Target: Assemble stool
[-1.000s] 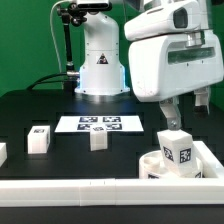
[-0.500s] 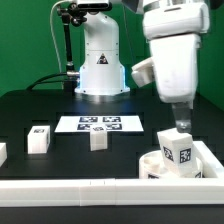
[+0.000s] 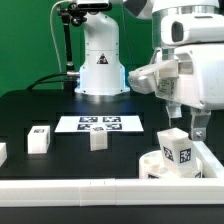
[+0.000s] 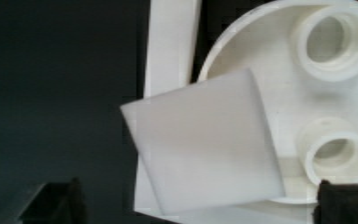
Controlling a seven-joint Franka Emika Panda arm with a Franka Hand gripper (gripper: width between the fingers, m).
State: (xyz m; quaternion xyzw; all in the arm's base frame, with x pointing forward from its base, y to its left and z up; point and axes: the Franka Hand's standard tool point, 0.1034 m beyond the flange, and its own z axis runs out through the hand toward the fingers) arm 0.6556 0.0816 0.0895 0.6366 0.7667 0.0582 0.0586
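Jaws: spread wide, nothing pinched. Both dark fingertips [image 4: 53,203] are seen in the wrist view, one to each side of the upright leg block [image 4: 202,140], clear of it. In the exterior view the fingertips [image 3: 200,130] hang just above the same block [image 3: 178,150], not touching.

Count, task parts:
- Seat [image 3: 147,160]: one, a low white disc, lodged in the corner of the white rail [image 3: 100,188] at the exterior view's right. Two round sockets are counted on it in the wrist view, the first socket [image 4: 327,40] and the second socket [image 4: 339,157].
- Leg blocks: three counted for certain. The upright one stands on the seat [image 4: 336,95], directly under the jaws. The tagged leg block [image 3: 39,139] and the middle leg block [image 3: 98,139] lie loose on the black worktop [image 3: 60,105], well apart from the jaws, toward the exterior view's left.
- A white piece [image 3: 2,151] is cut by that view's left edge; what it is cannot be told.

Count, other: one marker board [image 3: 100,124], flat on the worktop before the robot base [image 3: 100,65].

Labels: black-and-white square tags are noted on the upright block's near face and on top of the tagged block. Several are printed on the marker board. A triangular sign is noted on the base. No writing can be read.
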